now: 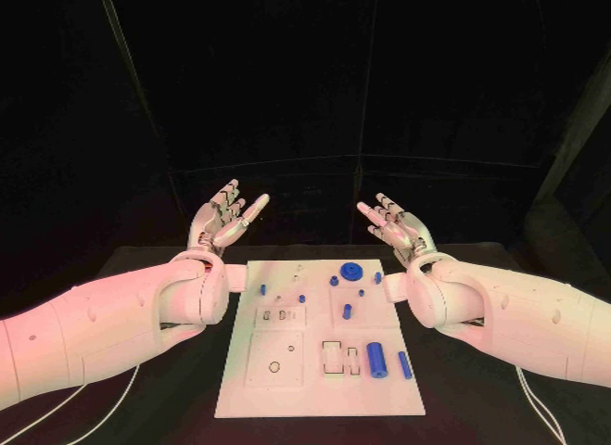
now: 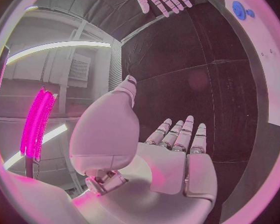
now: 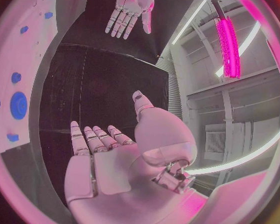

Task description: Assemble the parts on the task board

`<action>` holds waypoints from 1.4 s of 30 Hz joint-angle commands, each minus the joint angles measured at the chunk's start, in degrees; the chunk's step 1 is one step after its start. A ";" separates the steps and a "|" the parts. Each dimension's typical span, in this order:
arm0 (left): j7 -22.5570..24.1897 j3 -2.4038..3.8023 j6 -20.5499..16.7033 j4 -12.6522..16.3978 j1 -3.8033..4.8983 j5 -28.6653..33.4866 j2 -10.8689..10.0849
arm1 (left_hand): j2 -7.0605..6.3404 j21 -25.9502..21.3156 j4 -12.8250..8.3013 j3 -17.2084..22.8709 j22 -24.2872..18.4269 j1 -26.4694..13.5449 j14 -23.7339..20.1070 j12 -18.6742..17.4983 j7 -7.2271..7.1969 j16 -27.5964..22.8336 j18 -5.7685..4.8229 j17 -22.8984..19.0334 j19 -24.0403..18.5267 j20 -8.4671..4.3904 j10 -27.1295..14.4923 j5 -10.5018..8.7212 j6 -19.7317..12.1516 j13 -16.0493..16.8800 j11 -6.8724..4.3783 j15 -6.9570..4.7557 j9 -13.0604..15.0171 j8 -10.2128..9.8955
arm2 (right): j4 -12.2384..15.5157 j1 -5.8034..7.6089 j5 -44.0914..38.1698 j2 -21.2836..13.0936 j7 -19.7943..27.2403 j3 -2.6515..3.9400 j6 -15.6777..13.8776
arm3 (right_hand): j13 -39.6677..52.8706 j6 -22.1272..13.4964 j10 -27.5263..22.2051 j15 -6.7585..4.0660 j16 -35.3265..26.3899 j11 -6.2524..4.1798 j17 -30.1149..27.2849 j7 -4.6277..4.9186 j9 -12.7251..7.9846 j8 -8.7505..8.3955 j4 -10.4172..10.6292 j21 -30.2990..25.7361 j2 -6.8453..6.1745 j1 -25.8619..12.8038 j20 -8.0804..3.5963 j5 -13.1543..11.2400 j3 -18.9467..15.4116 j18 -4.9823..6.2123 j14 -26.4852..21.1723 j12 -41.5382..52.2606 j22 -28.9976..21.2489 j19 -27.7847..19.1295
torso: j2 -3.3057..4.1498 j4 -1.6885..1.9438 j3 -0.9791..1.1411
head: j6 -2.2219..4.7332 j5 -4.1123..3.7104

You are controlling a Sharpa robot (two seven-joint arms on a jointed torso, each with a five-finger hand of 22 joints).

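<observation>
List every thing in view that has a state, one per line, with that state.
left hand: open, fingers spread, raised beyond the board's far left corner, holding nothing.
right hand: open, fingers spread, raised beyond the far right corner, holding nothing.
task board: flat on the table, untouched.
large blue cylinder: lying on its side on the board.
thin blue rod: lying beside it, apart.
blue disc: on the board's far end.

No readable text, labels, numbers or signs anywhere.
</observation>
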 commanded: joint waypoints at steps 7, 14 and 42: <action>3.29 -0.01 2.63 -0.02 0.08 0.76 0.06 | 0.06 0.44 0.90 0.41 0.11 2.77 1.46 0.48 4.87 0.53 0.79 0.24 0.05 1.06 0.92 0.37 1.23 0.19 1.07 0.44 0.20 0.44 | -4.71 1.59 -10.25 2.23 -5.47 -0.46 17.75 | 2.87 12.84 20.07 1.84 5.69 2.39 2.70 9.70 2.07 3.45 -7.39 8.08 0.15 12.50 0.64 -1.22 0.89 3.25 19.71 5.81 4.13 13.58 | -0.01 -0.01 -0.01 | 0.01 0.00; 2.86 -0.01 5.36 0.12 0.28 2.73 -1.63 | 1.59 0.57 0.83 1.55 0.19 3.16 2.73 0.63 5.52 0.79 0.64 0.49 0.14 1.17 2.21 0.12 2.45 0.32 1.71 0.77 0.33 0.62 | -5.96 1.80 -20.47 0.88 -3.39 -0.45 10.77 | 3.55 31.49 40.80 -1.27 11.09 0.15 3.49 8.86 4.05 8.44 -12.37 15.68 -0.63 17.07 0.48 -1.50 1.92 6.43 42.86 11.49 7.06 27.30 | 0.47 0.03 -0.06 | -0.36 -0.09; 0.10 -0.01 11.21 12.98 0.36 -1.51 -9.36 | 8.26 17.01 -3.63 0.95 7.21 9.05 40.93 7.61 6.32 12.27 1.74 4.93 39.23 0.17 43.80 -0.48 38.73 2.48 1.41 -1.47 2.41 6.58 | -5.82 7.04 -72.49 0.47 -19.96 0.00 13.40 | 3.04 55.67 64.88 -12.29 19.47 -7.61 9.81 3.00 3.26 6.90 -16.61 42.67 -4.63 17.93 -9.33 0.16 6.89 7.81 80.82 6.00 20.02 46.52 | 7.32 1.63 -0.33 | 1.52 -1.04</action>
